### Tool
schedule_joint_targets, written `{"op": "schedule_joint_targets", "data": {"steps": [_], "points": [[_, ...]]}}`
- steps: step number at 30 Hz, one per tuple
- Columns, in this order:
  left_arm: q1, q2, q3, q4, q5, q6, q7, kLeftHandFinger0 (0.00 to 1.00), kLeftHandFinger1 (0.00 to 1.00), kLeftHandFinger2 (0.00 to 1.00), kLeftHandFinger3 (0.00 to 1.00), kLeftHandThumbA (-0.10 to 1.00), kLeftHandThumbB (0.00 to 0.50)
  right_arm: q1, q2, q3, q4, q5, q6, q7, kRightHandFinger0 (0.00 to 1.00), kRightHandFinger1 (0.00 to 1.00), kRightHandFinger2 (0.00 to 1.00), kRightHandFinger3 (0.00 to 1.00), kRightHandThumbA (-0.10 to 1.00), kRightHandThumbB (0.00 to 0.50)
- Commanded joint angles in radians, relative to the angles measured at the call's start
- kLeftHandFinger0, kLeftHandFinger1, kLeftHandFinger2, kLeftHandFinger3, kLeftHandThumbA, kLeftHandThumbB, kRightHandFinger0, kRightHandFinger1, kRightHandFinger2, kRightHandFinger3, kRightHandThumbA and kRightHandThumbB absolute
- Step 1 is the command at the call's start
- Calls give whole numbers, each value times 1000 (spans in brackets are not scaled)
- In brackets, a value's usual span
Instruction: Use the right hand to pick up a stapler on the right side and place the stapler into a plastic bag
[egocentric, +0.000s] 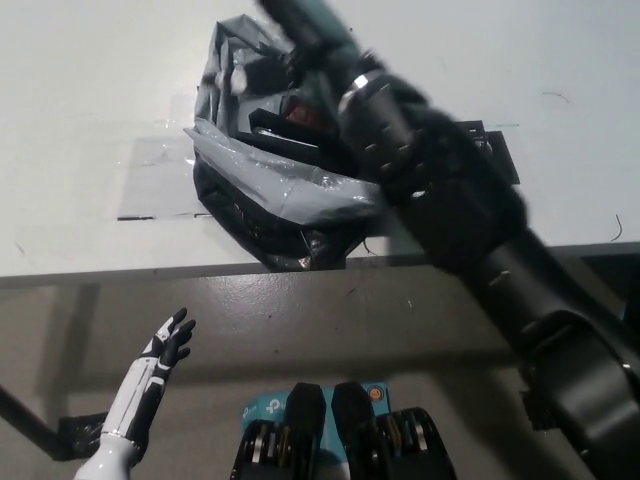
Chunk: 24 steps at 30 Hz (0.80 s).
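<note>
The robot's white left hand (166, 342) hung at seven o'clock below the table's edge, its slim fingers spread and holding nothing. Above it, a crinkled grey plastic bag (275, 195) sat at the near edge of the smooth white table (80, 80), its mouth gaping. Inside lay the stapler (290, 122) (a dark, elongated shape with a reddish patch). A flat black square (497, 158) lay at three o'clock of the bag, partly behind the bulky black right arm. The right hand (305, 30) showed at twelve o'clock over the bag's far rim, too blurred to tell how its fingers stood.
</note>
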Motion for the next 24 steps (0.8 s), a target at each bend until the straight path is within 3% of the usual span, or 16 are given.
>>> {"op": "schedule_joint_targets", "data": {"steps": [1,4,6,8,11,14,21,24], "points": [[-93,17,10,-15,-25,-23,-9,1000,1000,1000,1000,1000,259,-20,-270,-296,-709,264,113,136,1000,1000,1000,1000,962,361],[-109,19,11,-16,-10,-19,0,1000,1000,1000,1000,1000,241,71,-311,-323,-795,295,107,144,1000,1000,1000,1000,957,369],[-130,17,12,-7,-12,-22,1,1000,1000,1000,1000,1000,262,187,-350,-351,-886,332,80,141,1000,1000,1000,1000,926,320],[-141,15,12,1,-13,-20,1,1000,1000,1000,1000,1000,266,287,-374,-372,-949,361,54,133,1000,1000,1000,1000,907,317],[-157,13,14,12,-23,-13,-2,1000,1000,1000,1000,1000,272,432,-380,-387,-1034,339,9,94,1000,1000,1000,1000,998,292],[-167,16,12,27,-17,-31,-3,1000,1000,1000,1000,1000,262,564,-344,-391,-1111,341,-52,36,1000,1000,1000,1000,1000,258],[-178,13,10,28,-7,-17,3,1000,1000,1000,1000,1000,259,736,-222,-299,-1194,303,-167,-25,1000,1000,1000,1000,1000,267],[-171,17,9,27,-7,-22,-1,1000,1000,1000,1000,1000,285,835,-149,-220,-1109,243,-263,-47,1000,1000,1000,1000,1000,218]]}}
